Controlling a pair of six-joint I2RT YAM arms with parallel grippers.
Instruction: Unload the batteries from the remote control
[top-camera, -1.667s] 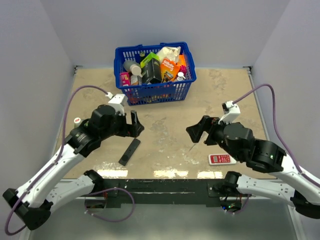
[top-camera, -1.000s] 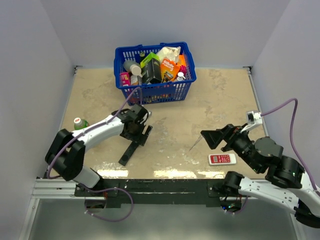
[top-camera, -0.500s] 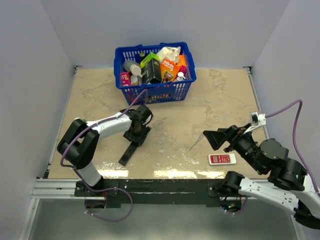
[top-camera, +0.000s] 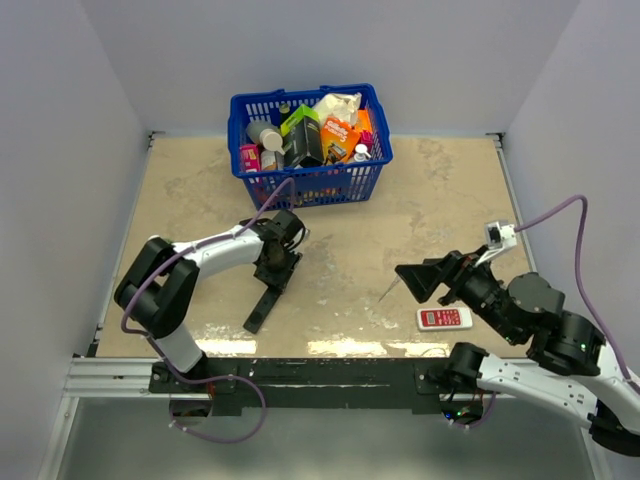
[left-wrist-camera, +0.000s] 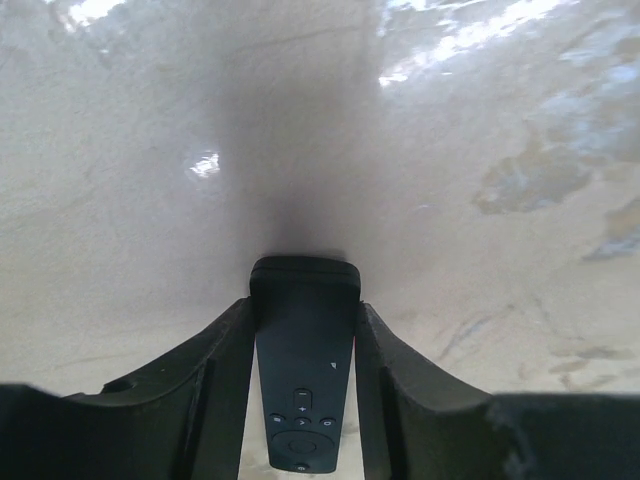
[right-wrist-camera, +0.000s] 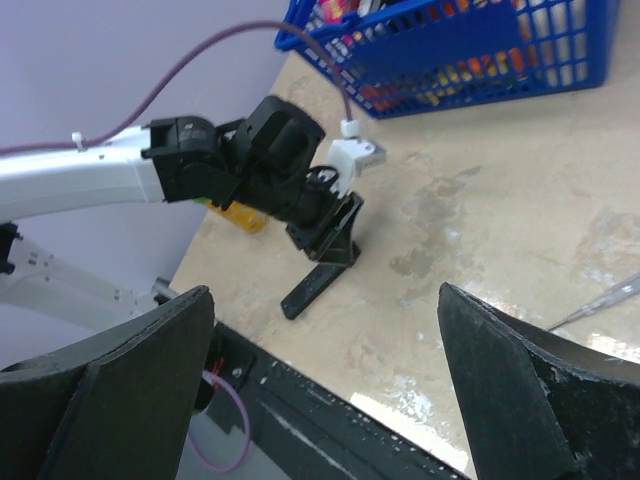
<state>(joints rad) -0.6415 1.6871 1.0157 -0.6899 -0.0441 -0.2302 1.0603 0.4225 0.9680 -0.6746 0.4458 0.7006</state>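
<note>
A slim black remote control lies on the beige table, buttons up, with its far end between the fingers of my left gripper. In the left wrist view both fingers press the sides of the remote control, so the left gripper is shut on it. The right wrist view shows the same remote control slanting out from under the left gripper. My right gripper hovers wide open over the right side, well apart from it, with nothing inside. The batteries are hidden.
A blue basket full of packets and bottles stands at the back centre. A small white and red device lies near the front right edge. A thin clear stick lies just left of it. A yellow bottle stands behind the left arm.
The left arm swung down onto the far end of the black remote and its fingers closed against its sides, nudging it slightly. The right gripper lifted and stayed open.
</note>
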